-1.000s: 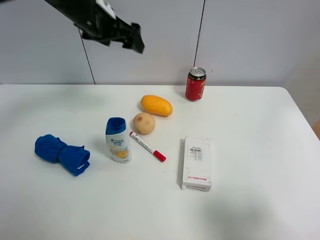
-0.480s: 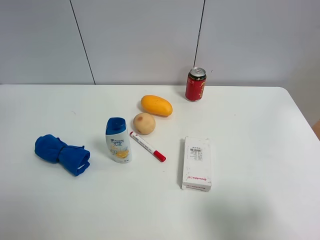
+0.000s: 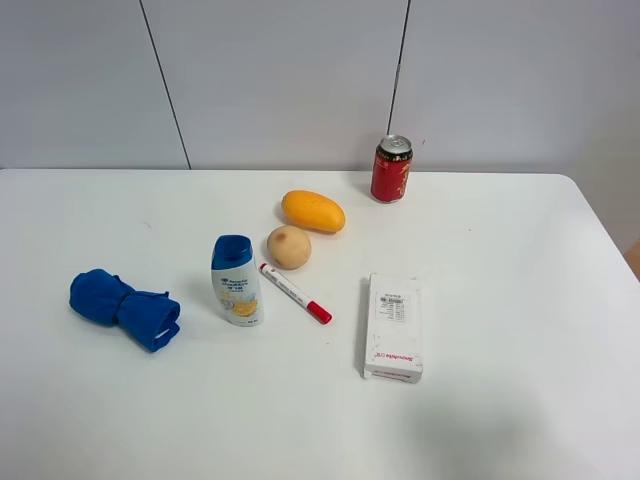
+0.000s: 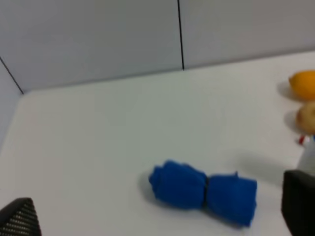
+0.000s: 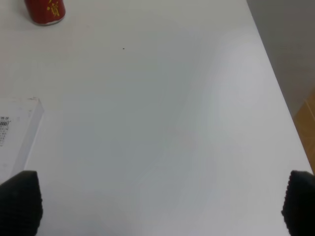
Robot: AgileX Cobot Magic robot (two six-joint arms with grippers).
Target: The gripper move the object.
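Observation:
The object, a small tan potato [image 3: 288, 247] with a brownish spot, lies on the white table [image 3: 500, 250] near the middle, just in front of the orange-yellow mango [image 3: 313, 211]. It also shows at the edge of the left wrist view [image 4: 308, 117], far from the fingers. Neither arm shows in the exterior high view. My left gripper [image 4: 158, 211] is open and empty, with the blue cloth [image 4: 204, 191] on the table well below its fingertips [image 4: 19, 219]. My right gripper [image 5: 158, 202] is open and empty over bare table at the right side.
A red can [image 3: 391, 169] stands at the back. A blue-capped bottle [image 3: 236, 280] and a red-tipped marker [image 3: 295, 292] lie beside the potato. A white box [image 3: 393, 327] lies to the front right. The blue cloth [image 3: 124, 308] lies at the left. The table's right edge [image 5: 275, 78] is near the right gripper.
The left arm, seen at the top left of the exterior high view one second ago, has left that view. The things on the table have not moved.

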